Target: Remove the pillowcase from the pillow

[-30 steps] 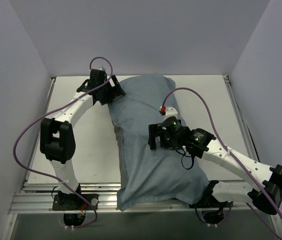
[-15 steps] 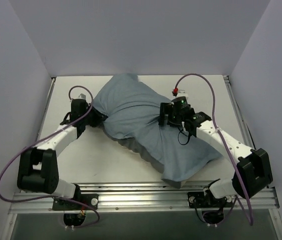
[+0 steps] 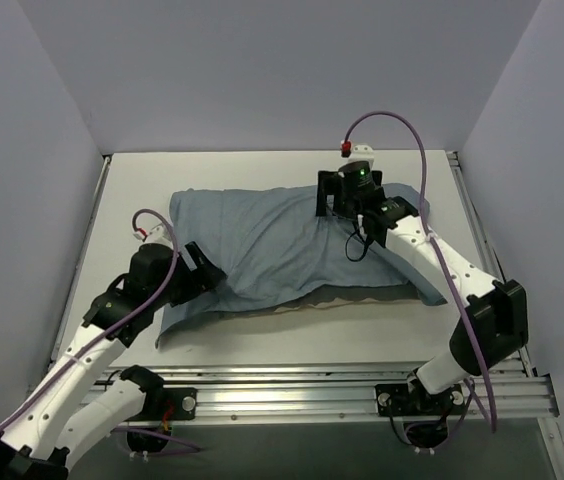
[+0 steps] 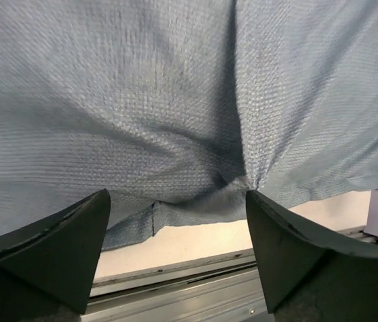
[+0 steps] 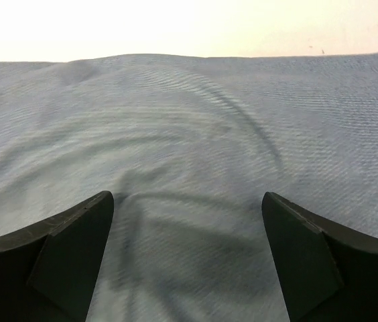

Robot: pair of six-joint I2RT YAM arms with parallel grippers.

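Note:
The blue-grey pillowcase (image 3: 282, 245) lies spread crosswise over the middle of the table, with a thin tan strip (image 3: 347, 301) showing along its near edge. The pillow is hidden. My left gripper (image 3: 207, 273) sits at the cloth's near left corner. In the left wrist view the left gripper (image 4: 175, 221) stands open, and the pillowcase hem (image 4: 175, 215) hangs just beyond its fingertips. My right gripper (image 3: 334, 205) hovers over the cloth's far edge. In the right wrist view the right gripper (image 5: 187, 204) is open above the wrinkled pillowcase (image 5: 189, 134), with nothing between its fingers.
The white table (image 3: 262, 335) is walled in by grey panels on three sides. An aluminium rail (image 3: 292, 390) runs along the near edge, and the rail (image 4: 175, 288) also shows just below the left gripper. Purple cables loop from both arms.
The cloth bundle has swung from lengthways to crosswise and flattened out. My left arm drew back to the near left and its jaws shut, then opened. My right arm moved to the far side.

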